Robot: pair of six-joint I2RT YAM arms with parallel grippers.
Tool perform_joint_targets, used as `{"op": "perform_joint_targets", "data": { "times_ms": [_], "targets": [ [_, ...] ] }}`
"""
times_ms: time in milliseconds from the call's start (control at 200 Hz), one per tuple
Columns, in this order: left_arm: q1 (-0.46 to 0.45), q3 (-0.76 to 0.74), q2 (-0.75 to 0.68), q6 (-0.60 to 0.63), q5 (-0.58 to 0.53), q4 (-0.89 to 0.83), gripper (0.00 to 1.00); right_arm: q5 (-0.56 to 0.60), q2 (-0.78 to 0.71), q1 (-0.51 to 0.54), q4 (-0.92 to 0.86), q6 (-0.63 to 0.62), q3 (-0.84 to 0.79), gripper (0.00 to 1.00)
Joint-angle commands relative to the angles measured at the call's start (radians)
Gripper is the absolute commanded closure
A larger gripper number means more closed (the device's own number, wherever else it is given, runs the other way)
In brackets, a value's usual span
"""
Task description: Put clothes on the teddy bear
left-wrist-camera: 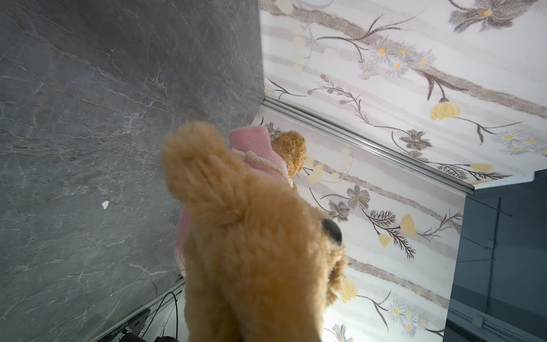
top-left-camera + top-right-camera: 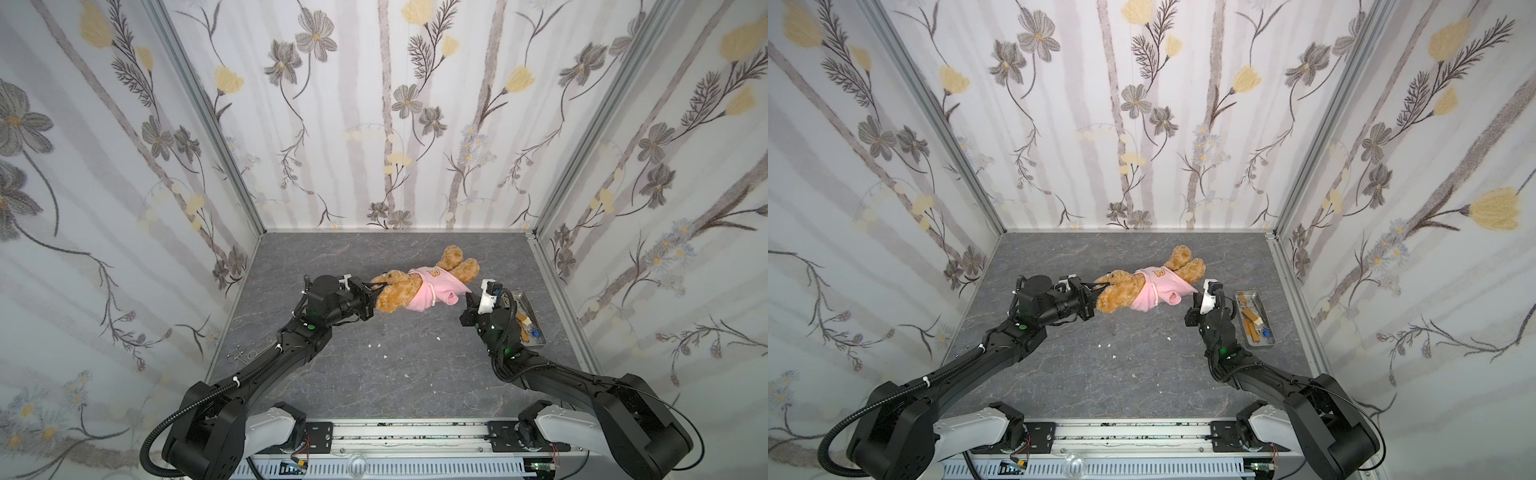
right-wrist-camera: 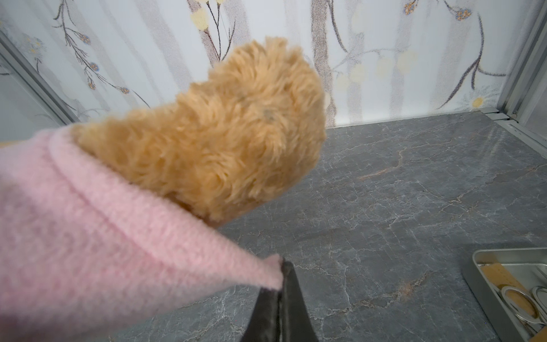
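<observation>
Here's the teddy bear [image 2: 397, 297], stretched out sideways over the middle of the grey bench [image 2: 374, 382], well clear of the flowered walls. It has a fluffy golden-brown coat, and its head points to the left arm while its two fat legs [image 2: 459, 266] stick out toward the back right. The left wrist view gets a face full of fur: one round ear [image 1: 192, 148], a shiny dark eye [image 1: 331, 232] and shaggy curls all over.

The pink hoodie [image 2: 428, 291] sits around the bear's middle, bunched between chest and hips. A small orange bear-face patch [image 2: 435, 273] shows on top, a cream drawstring [image 1: 260, 161] trails across, and one sleeve [image 2: 451, 298] flops empty toward the front.

The left gripper [image 2: 376, 291] comes in from the side, its jaws clamped together on the fur at the bear's head end. Exactly which bit of the head it has, I can't make out.

The right gripper [image 3: 282, 272] has its dark fingertips pressed tight together on a corner of the hoodie's hem, and the pink fleece is pulled out into a taut point.

Does the bear rest on the bench or hang just above it? I can't tell from here.

Off to the right, just beside the right arm, sits a metal tray [image 2: 540, 343] of small tools. A few white scraps [image 2: 376, 345] dot the bench in front.
</observation>
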Motion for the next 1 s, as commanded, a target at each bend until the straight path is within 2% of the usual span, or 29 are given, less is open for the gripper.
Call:
{"op": "perform_joint_targets", "data": {
  "times_ms": [0, 190, 285, 405, 540, 679, 814, 994],
  "targets": [
    [0.016, 0.007, 0.001, 0.025, 0.018, 0.074, 1.0, 0.119, 0.013, -0.018, -0.101, 0.018, 0.017, 1.0],
    [0.033, 0.007, 0.004, 0.066, 0.043, 0.056, 1.0, 0.052, 0.041, -0.05, -0.156, 0.036, 0.05, 1.0],
    [0.034, 0.007, 0.018, 0.092, 0.054, 0.054, 1.0, -0.117, 0.047, -0.047, -0.092, 0.008, 0.047, 1.0],
    [0.035, 0.004, 0.042, 0.124, 0.062, 0.056, 1.0, -0.288, 0.04, -0.044, -0.078, -0.019, 0.052, 0.78],
    [0.052, -0.005, 0.062, 0.16, 0.087, 0.056, 1.0, -0.368, -0.027, -0.045, -0.241, -0.058, 0.061, 0.64],
    [0.08, 0.012, 0.116, 0.233, 0.163, 0.056, 1.0, -0.444, -0.171, -0.046, -0.408, -0.082, 0.043, 0.57],
    [0.085, 0.038, 0.157, 0.312, 0.243, 0.056, 1.0, -0.514, -0.29, -0.059, -0.446, -0.061, 0.026, 0.49],
    [0.084, 0.038, 0.167, 0.465, 0.292, 0.056, 1.0, -0.678, -0.233, -0.134, -0.469, 0.06, 0.135, 0.47]
  ]
}}
